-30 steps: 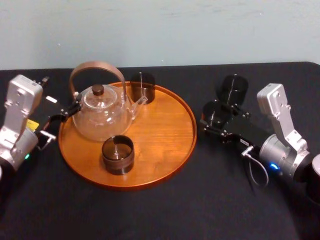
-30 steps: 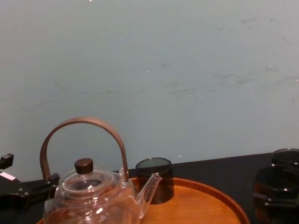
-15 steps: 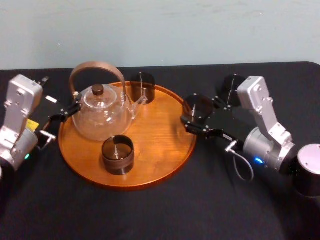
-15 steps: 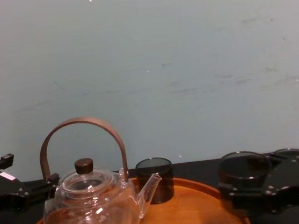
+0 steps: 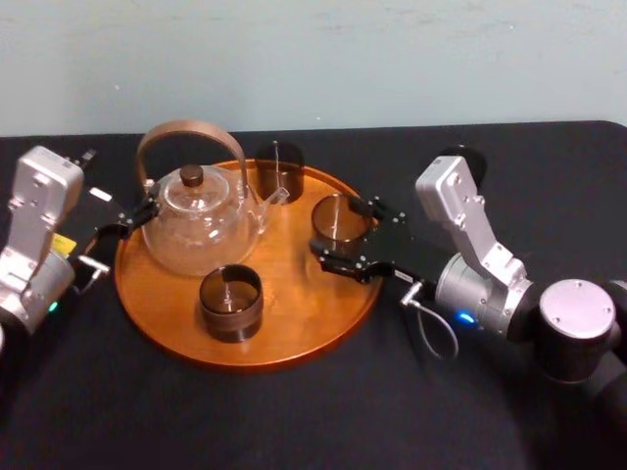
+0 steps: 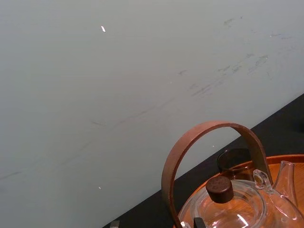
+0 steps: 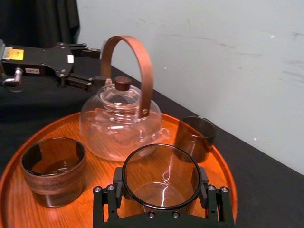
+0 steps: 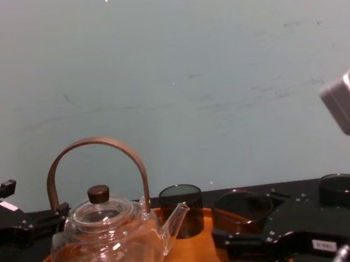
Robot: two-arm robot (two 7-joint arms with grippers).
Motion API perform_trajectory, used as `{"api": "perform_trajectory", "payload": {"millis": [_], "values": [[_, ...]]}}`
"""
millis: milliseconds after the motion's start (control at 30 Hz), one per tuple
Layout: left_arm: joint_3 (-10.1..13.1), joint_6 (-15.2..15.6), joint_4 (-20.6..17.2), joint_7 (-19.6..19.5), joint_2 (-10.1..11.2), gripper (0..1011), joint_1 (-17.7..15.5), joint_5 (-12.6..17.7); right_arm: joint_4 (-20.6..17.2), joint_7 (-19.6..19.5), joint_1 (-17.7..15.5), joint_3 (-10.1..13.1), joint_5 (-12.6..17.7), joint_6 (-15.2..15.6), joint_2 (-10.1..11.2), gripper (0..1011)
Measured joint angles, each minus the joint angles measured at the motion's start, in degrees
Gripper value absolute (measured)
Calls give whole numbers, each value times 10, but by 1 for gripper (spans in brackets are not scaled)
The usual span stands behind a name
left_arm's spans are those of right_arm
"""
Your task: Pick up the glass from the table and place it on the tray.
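Observation:
A clear smoky glass (image 5: 338,221) is clamped between the fingers of my right gripper (image 5: 343,238), which is shut on it over the right side of the round orange-brown tray (image 5: 294,284). The right wrist view shows the glass (image 7: 161,178) upright over the tray's wood (image 7: 99,166). I cannot tell whether its base touches the tray. From the chest view the glass (image 8: 241,212) sits right of the teapot's spout. My left gripper (image 5: 132,217) rests open at the tray's left rim, beside the teapot.
A glass teapot (image 5: 201,220) with a brown hoop handle stands on the tray's left half. One dark cup (image 5: 278,168) is at the tray's back, another (image 5: 231,302) at its front. Another dark glass (image 5: 460,162) stands on the black table (image 5: 294,411) behind my right arm.
My right gripper has carried the glass leftward from the table, across the tray's right rim, to a spot over the tray. The left arm has stayed still.

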Motion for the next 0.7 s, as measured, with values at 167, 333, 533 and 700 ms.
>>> {"api": "perform_trajectory", "payload": {"millis": [167,333,533,700], "values": [[0,0,0,0,0,1009,0,0,11,5,5,-8,0,-5,-6,907],[0,0,0,0,0,1010,0,0,30,9,12,-18,0,-12,-13,907],[0,0,0,0,0,1010,0,0,48,15,19,-27,0,-18,-20,907],[0,0,0,0,0,1009,0,0,60,19,23,-35,-2,-23,-24,906]]}}
